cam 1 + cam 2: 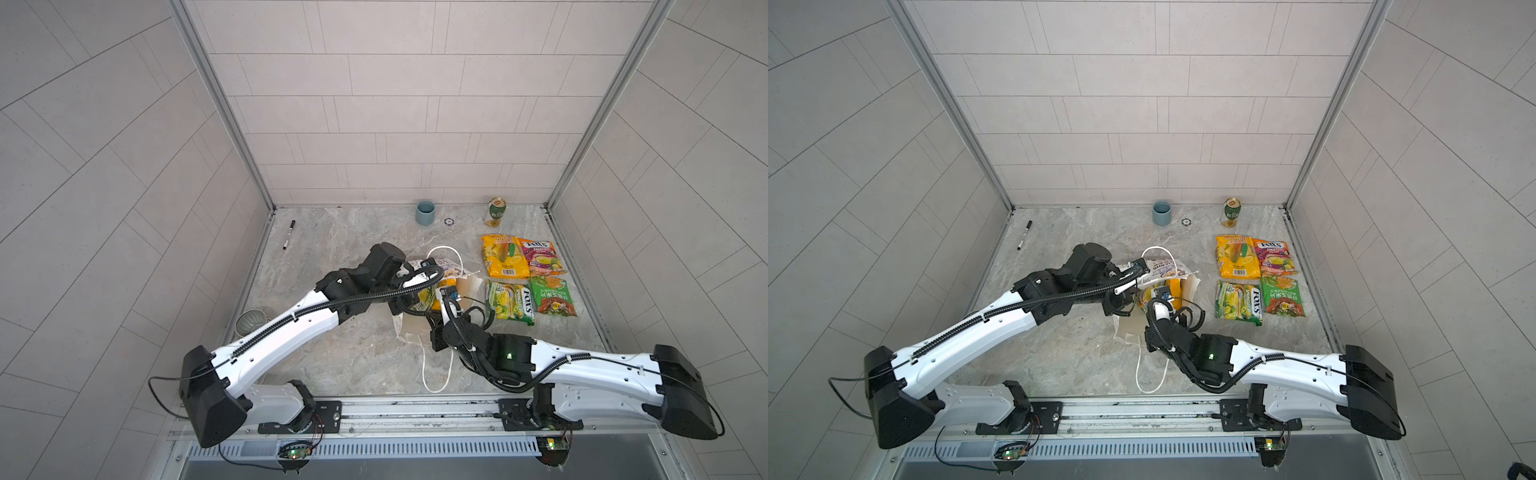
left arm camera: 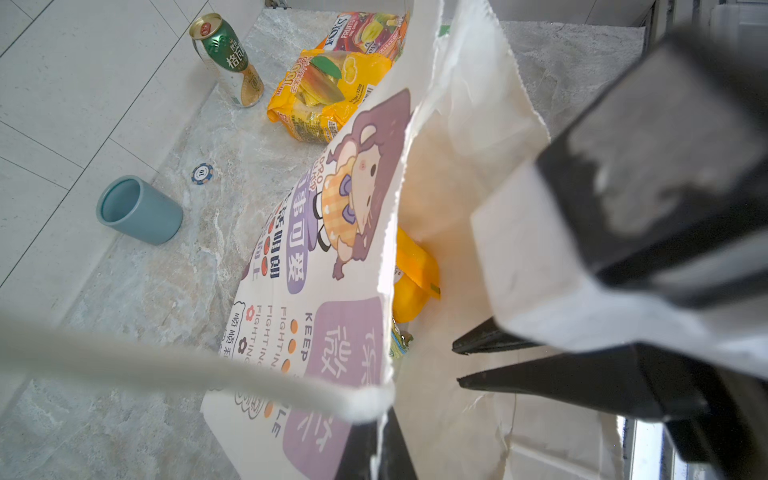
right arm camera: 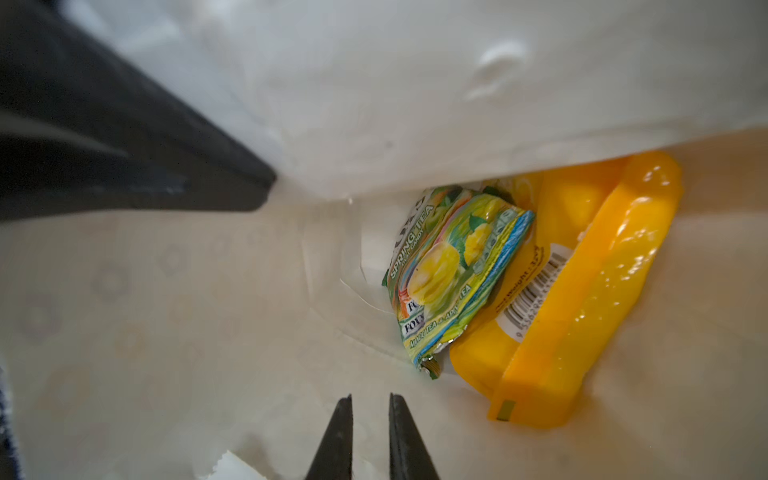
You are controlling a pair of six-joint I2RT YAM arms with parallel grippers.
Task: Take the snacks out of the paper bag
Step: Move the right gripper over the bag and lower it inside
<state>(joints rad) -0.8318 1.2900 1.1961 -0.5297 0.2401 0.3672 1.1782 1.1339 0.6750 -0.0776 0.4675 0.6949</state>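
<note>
The left jaws are pinched on the rim of the bag point(image 2: 324, 266) on the table point(image 1: 332, 361), and the right jaws, barely parted and empty, sit inside it, just short of a green packet point(image 3: 453, 270) touching a yellow packet point(image 3: 582, 291) deeper in.

surface: marble table point(image 1: 332, 365) | on it: snacks point(image 1: 505, 257), can point(image 1: 496, 212), cup point(image 1: 425, 212), pen point(image 1: 289, 235), paper bag point(image 1: 409, 326)

Pale tiled walls point(image 1: 395, 83) w/ grey marble floor point(image 1: 340, 365).
</note>
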